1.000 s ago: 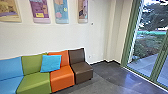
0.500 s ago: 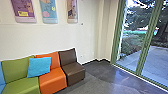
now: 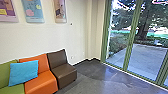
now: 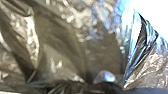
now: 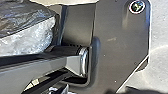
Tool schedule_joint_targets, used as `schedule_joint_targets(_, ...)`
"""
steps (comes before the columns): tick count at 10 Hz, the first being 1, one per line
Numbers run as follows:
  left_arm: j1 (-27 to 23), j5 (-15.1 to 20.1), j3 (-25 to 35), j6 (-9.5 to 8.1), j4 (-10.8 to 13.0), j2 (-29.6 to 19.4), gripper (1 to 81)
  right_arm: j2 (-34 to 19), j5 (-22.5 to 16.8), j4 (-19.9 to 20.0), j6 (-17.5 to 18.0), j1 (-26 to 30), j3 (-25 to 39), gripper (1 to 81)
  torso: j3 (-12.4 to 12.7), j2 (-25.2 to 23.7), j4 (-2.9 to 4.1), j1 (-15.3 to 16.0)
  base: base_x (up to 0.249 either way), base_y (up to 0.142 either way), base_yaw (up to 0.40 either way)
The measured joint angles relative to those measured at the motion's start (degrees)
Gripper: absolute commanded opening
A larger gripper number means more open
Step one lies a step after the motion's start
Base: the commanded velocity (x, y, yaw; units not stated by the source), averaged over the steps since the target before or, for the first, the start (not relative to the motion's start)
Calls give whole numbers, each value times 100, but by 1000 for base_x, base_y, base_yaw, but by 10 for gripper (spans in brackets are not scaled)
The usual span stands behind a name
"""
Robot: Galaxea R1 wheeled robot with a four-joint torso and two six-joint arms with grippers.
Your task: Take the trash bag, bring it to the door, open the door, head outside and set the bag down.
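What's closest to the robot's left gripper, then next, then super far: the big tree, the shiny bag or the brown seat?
1. Shiny bag: right up close in the left wrist view.
2. Brown seat: indoors, end of the row.
3. Big tree: outside, behind the glass.

A dark-grey floor [image 3: 86, 77] carries an armless brown seat [image 3: 63, 72], orange seat [image 3: 41, 83] and green seat [image 3: 11, 89]; a square blue cushion [image 3: 23, 72] spans the latter two.

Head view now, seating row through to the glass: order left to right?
Green seat → orange seat → brown seat → green-framed glass panels
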Motion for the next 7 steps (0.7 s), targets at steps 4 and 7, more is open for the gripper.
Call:
schedule_joint_targets(4, 1, 0, -1, -2, 0, 1, 10, 0, 2, 0, 0, 0, 0, 811, 0, 0, 0, 0, 0, 0, -282)
schedule_joint_targets(7, 1, 0, -1, 0, 0, 1, 10, 16, -1, -15, 0, 0, 0, 811, 0, 0, 0, 0, 0, 0, -311)
